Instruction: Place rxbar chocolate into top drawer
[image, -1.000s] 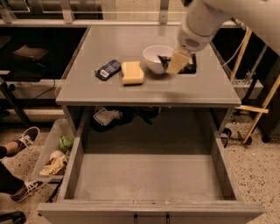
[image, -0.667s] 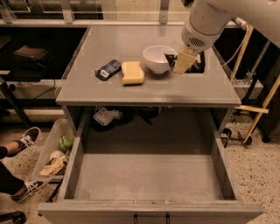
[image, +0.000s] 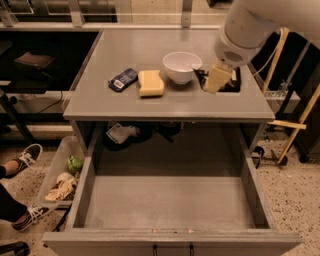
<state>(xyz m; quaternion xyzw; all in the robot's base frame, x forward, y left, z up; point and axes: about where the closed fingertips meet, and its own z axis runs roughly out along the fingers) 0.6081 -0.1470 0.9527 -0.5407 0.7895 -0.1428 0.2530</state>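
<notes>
The rxbar chocolate (image: 232, 84) is a dark flat shape against the grey tabletop (image: 170, 102), right of the white bowl, and is partly hidden by my gripper. My gripper (image: 217, 80), cream-coloured under the white arm, is above the tabletop with the bar by its fingers, just right of the bowl. I cannot tell whether it touches the bar. The top drawer (image: 82, 197) is pulled fully open below the tabletop, a wide grey box with a few things at its back left.
On the tabletop from left to right are a dark blue packet (image: 123, 79), a yellow sponge (image: 150, 82) and a white bowl (image: 182, 66). A clear bin (image: 59, 172) and a person's shoes (image: 26, 155) are on the floor at left. Wooden poles (image: 292, 125) lean at right.
My gripper has shifted a little to the right and toward the table's front, away from the bowl. I cannot tell whether the dark bar has moved with it. Nothing else has moved.
</notes>
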